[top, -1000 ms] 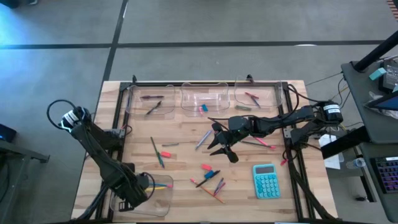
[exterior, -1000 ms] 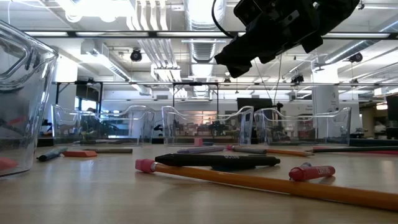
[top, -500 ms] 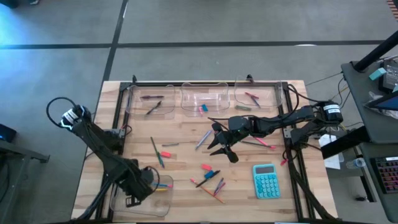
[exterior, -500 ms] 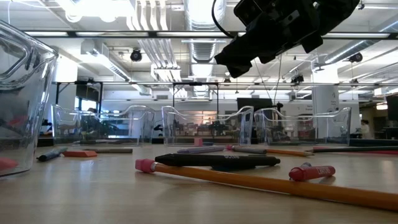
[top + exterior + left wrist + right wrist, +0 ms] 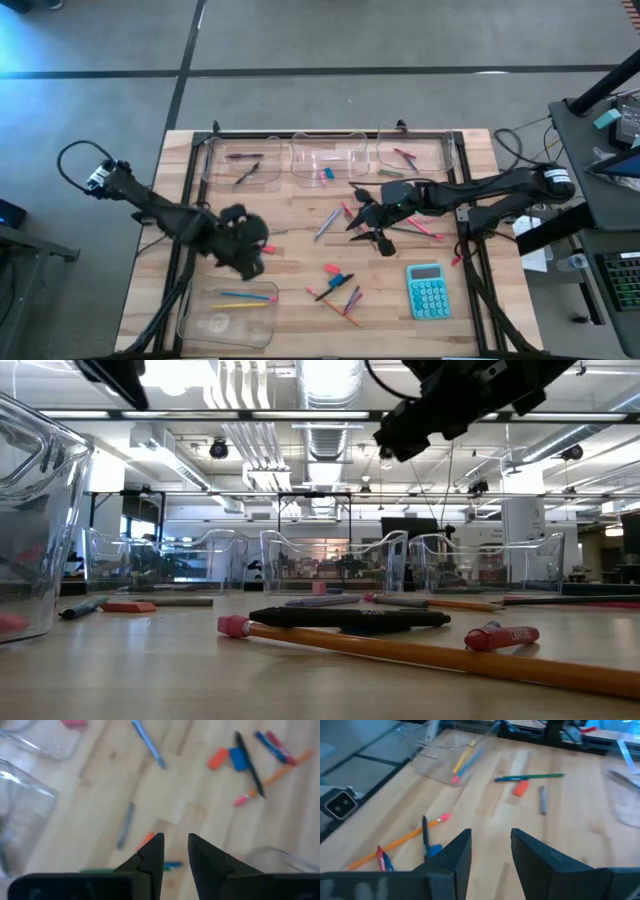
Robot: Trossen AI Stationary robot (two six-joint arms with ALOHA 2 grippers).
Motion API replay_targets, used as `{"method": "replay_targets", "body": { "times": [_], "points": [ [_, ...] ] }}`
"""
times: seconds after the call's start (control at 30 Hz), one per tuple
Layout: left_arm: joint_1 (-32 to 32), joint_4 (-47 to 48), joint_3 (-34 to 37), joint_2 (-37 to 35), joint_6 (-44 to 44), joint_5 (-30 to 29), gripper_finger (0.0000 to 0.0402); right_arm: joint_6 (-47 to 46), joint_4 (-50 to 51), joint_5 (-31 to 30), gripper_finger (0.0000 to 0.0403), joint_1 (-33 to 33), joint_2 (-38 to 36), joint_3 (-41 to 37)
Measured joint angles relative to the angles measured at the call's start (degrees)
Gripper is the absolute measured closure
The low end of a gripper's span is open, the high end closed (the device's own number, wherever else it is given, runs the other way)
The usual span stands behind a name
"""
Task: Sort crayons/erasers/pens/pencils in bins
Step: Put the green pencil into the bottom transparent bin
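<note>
The left gripper [image 5: 243,250], fingers parted and empty, hovers at centre left; the green pencil [image 5: 252,245] lies just beside it, long axis near vertical; the right gripper [image 5: 368,228] is farther.

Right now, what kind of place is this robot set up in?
Probably a robotics lab or open workshop hall. The low view shows exposed ceiling ducts and strip lights; the high view shows a wooden table on a bare grey floor, beside a side desk with a keyboard.
</note>
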State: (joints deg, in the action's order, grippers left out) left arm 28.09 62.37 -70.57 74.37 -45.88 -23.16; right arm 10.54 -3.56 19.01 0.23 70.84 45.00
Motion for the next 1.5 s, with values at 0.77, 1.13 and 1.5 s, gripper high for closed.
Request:
{"method": "replay_targets", "body": {
  "times": [0.77,1.13,1.5],
  "points": [
    [-18.32,-3.27,20.69,-3.06,-21.05,10.99,0.0329,2.1,1.21,-3.15,0.0275,0.0,-13.65,-6.3],
    [-19.21,-5.02,26.68,-3.06,-26.97,11.33,0.0288,2.1,1.14,-3.17,0.0275,0.0,-13.65,-6.28],
    [-21.76,-8.05,30.61,-3.04,-32.43,11.3,0.0184,2.5,1.15,-3.17,0.0275,0.0,-13.65,-6.28]
  ]
}}
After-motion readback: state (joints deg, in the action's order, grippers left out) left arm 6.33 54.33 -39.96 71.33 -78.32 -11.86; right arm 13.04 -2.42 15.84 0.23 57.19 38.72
